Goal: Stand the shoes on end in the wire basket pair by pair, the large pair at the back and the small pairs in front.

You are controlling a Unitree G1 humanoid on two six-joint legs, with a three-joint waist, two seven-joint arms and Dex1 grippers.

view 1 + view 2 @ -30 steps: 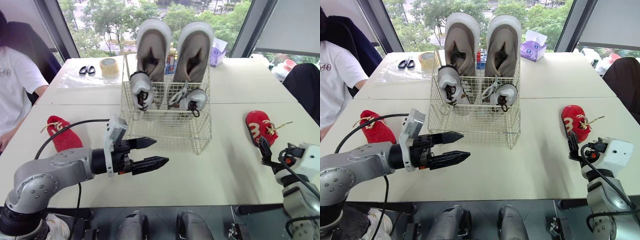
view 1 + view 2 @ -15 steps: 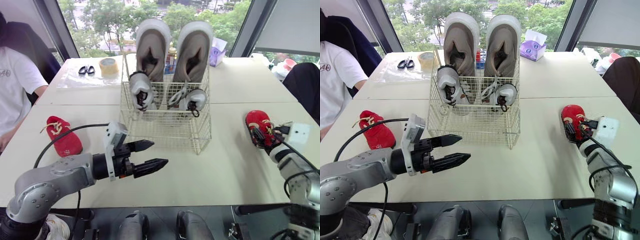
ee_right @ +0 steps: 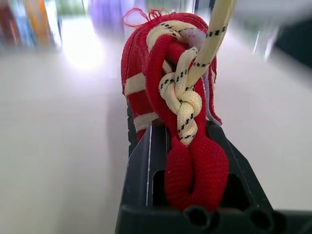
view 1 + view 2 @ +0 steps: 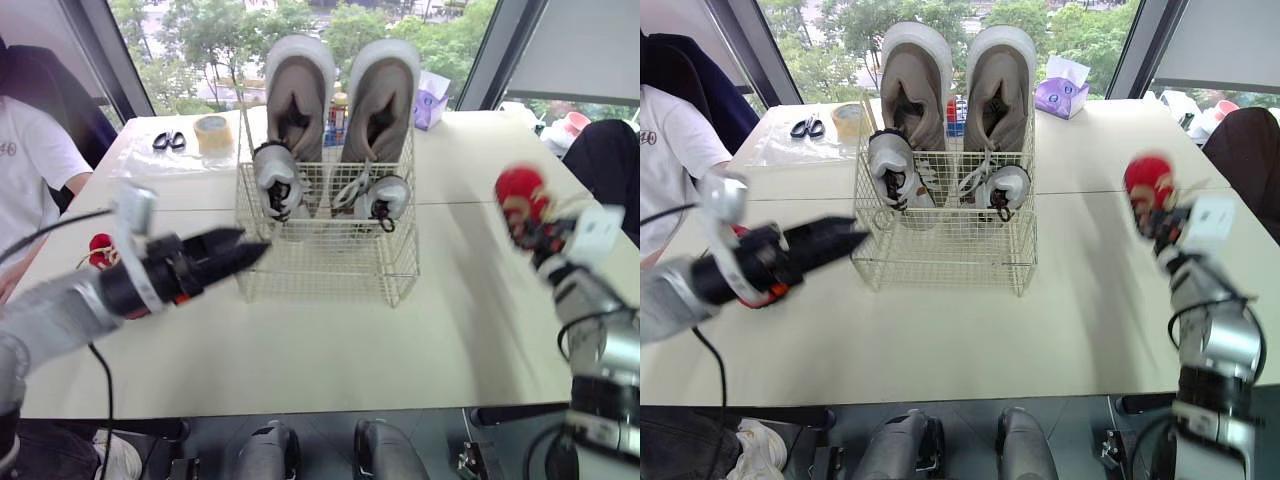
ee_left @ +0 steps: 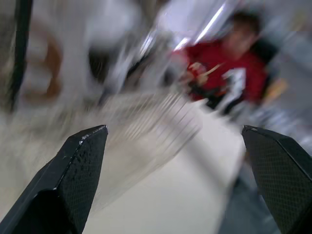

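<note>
Currently, a small red fabric shoe with a cream lace [image 4: 520, 195] is gripped by the right end effector [image 4: 533, 232], whose fingers are closed on it. The shoe is held off the pale surface [image 4: 330, 340] at the right of the frame, level with the upper part of the white wire basket [image 4: 330, 255] and well apart from it. In the right wrist view it is seen wedged between the two black fingers, with the knotted lace running up its middle.

The basket is placed at the centre of the frame. At its back, a pair of large grey-beige shoes [image 4: 300, 100] is stood on end side by side, rising well above the rim. In front of them, a pair of small white-and-grey shoes with dark laces [image 4: 278, 180] is stood inside the basket, one before each large shoe.

The left end effector [image 4: 243, 254] is held above the surface left of centre, with its tips just beside the basket's lower left corner. Its fingers are blurred in the head views, but in the left wrist view they are seen spread wide apart, so it is open.

A second small red shoe [image 4: 97, 247] is lying on the surface at the left edge of the frame, partly hidden behind the left arm.

In the upper left of the frame, black-handled scissors [image 4: 165, 141] and a roll of tan tape [image 4: 213, 133] are laid on the surface. A purple tissue box [image 4: 433, 90] is seen at the upper right of the basket. A person in a white T-shirt [image 4: 30, 165] is seated at the left edge.
</note>
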